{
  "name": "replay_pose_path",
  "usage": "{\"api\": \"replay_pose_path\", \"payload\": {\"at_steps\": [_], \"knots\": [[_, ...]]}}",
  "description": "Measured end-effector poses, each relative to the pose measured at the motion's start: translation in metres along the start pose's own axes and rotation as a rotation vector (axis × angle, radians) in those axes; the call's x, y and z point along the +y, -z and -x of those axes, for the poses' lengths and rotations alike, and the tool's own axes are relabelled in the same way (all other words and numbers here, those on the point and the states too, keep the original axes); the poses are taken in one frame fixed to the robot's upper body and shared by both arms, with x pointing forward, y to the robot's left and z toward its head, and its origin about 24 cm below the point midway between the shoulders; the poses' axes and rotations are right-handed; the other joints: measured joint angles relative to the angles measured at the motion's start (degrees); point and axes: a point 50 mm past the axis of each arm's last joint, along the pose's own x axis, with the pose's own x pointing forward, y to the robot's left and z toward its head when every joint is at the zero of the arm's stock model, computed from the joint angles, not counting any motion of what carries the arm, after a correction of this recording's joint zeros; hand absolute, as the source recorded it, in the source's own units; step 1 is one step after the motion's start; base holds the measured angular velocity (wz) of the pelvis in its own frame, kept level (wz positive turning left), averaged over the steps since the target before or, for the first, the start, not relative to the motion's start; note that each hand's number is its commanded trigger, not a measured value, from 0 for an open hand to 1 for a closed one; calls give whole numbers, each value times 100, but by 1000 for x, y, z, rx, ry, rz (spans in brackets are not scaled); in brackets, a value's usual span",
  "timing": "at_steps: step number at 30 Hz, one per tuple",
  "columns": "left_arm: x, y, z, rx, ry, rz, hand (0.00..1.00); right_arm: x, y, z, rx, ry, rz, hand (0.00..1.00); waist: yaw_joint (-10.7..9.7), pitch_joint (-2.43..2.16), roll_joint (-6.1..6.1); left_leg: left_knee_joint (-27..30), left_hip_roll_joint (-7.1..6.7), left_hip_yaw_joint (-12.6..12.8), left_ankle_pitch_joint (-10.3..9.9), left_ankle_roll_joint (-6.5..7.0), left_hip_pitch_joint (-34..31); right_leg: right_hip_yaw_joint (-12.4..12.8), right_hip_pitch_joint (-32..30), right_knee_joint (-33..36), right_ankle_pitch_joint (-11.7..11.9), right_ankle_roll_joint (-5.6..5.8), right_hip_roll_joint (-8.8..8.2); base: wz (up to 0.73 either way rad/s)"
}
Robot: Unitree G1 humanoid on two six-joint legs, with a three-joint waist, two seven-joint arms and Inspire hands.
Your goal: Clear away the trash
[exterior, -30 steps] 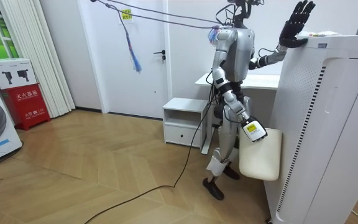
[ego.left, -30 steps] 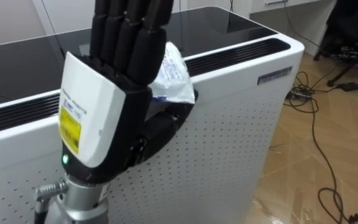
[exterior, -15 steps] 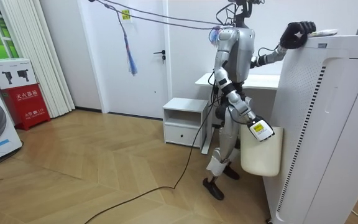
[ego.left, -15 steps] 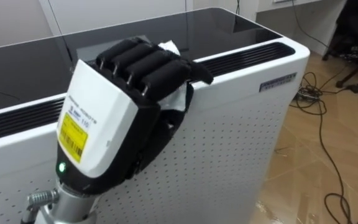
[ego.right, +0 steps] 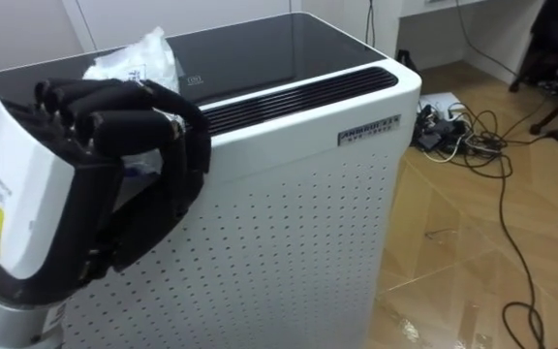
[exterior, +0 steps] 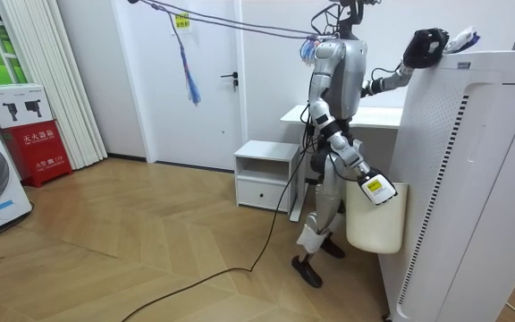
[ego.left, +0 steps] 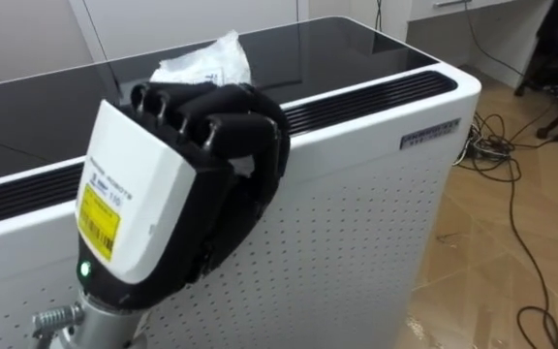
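At the near edge of the white appliance: left robot hand is clenched on the garbage, a crumpled white plastic wrapper. Fingers curl over it from the front, so most of the wrapper bunches out above them. That suits thin film: there's no rigid edge to pinch, so a full wrap is the safer grip.

Wrapper sits over the glossy black top, just behind the vent slats. Can't tell if its underside touches the top or is just clear.

Room view: robot stands close against the appliance's side, left arm raised because the top is at about chest height. Right robot hand is low by the hip at the rim of a cream bin; can't tell how its fingers sit. Bin hangs mouth-up beside the legs, my read being so the wrapper can go straight in.

Step in hand: grasp looks made, drop into bin not yet done. Risk: loose film slipping out on the way down.

Cables lie on the wood floor past the appliance, not in the way.
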Motion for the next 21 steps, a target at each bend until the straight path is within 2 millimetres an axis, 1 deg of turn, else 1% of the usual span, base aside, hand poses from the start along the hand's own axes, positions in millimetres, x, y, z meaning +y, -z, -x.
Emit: {"api": "replay_pose_path", "payload": {"at_steps": [1, 3, 4, 6, 7, 8, 9, 10, 12, 13, 14, 15, 16, 18, 21], "knots": [[1, -1, -1, 7, -7, 14, 100, 0, 0, 0, 0, 0, -1, 100, -3, 5, -8, -1, 0, -4, 1, 0, -1, -6, 1, -3, 0, 0, 0, 0], [4, -4, -3, 36, -28, 99, 100, 2, 0, 0, 2, -9, 2, 100, -47, 33, -51, 14, -1, -28, 4, -2, -10, -70, 9, -48, 1, -2, -1, 10], [4, -4, -3, 45, -32, 127, 100, 3, 0, 0, 2, -13, 6, 100, -60, 36, -59, 14, 1, -20, 5, -4, -13, -78, 12, -73, 4, -5, 2, 7], [10, -5, -5, 96, -60, 278, 100, 7, -1, -1, -2, -25, 17, 100, -53, 39, -80, 10, 2, -15, 5, -4, -13, -78, 6, -75, 4, -5, 4, 0], [11, -6, -6, 108, -69, 323, 100, 8, -1, -1, -3, -28, 19, 100, -72, 38, -83, 11, 4, -14, 5, -4, -13, -80, 5, -77, 3, -5, 4, 0], [13, -7, -8, 138, -88, 422, 100, 8, -1, -1, -5, -33, 24, 100, -78, 30, -82, 11, 3, -14, 5, -4, -13, -80, 5, -73, 3, -5, 3, 0], [14, -7, -10, 163, -101, 512, 100, 9, -2, -1, -6, -37, 30, 100, -82, 40, -123, 12, 3, -16, 6, -3, -17, -90, 10, -71, 3, -5, -1, 3], [15, -7, -11, 177, -109, 564, 100, 10, -2, -2, -6, -40, 32, 100, -87, 34, -126, 12, 3, -19, 8, -2, -18, -94, 16, -72, 3, -5, -2, 4], [16, -7, -14, 220, -129, 779, 100, 12, -5, -2, -19, -52, 52, 100, -89, 26, -190, 12, -3, -23, 16, 0, -18, -102, 13, -63, 4, -5, -13, 0], [16, -7, -14, 228, -131, 828, 100, 13, -7, -2, -25, -55, 61, 100, -88, 21, -197, 14, -5, -22, 17, 1, -18, -103, 13, -63, 4, -5, -14, 0], [14, -7, -15, 235, -130, 922, 100, 15, -9, -3, -32, -60, 68, 100, -88, 11, -222, 20, -8, -22, 19, 1, -19, -106, 8, -64, 4, -4, -17, 0], [12, -9, -16, 233, -113, 1003, 100, 15, -11, -4, -37, -63, 67, 100, -89, 10, -249, 31, -9, -22, 19, 1, -19, -105, 7, -66, 4, -4, -18, 0], [11, -10, -16, 229, -97, 1034, 100, 16, -12, -4, -40, -65, 67, 100, -91, 11, -260, 39, -9, -21, 19, 1, -20, -105, 7, -66, 4, -4, -18, 0], [6, -12, -16, 220, -53, 1157, 100, 18, -16, -6, -51, -70, 63, 100, -90, 16, -299, 50, -2, -21, 21, -1, -40, -98, 1, -72, 15, -7, -8, 0], [1, -15, -18, 200, 10, 1300, 100, 19, -20, -8, -62, -73, 62, 100, -115, 18, -302, 49, 7, -39, 23, -7, -100, -104, -15, -85, 39, -16, 7, 1]]}}
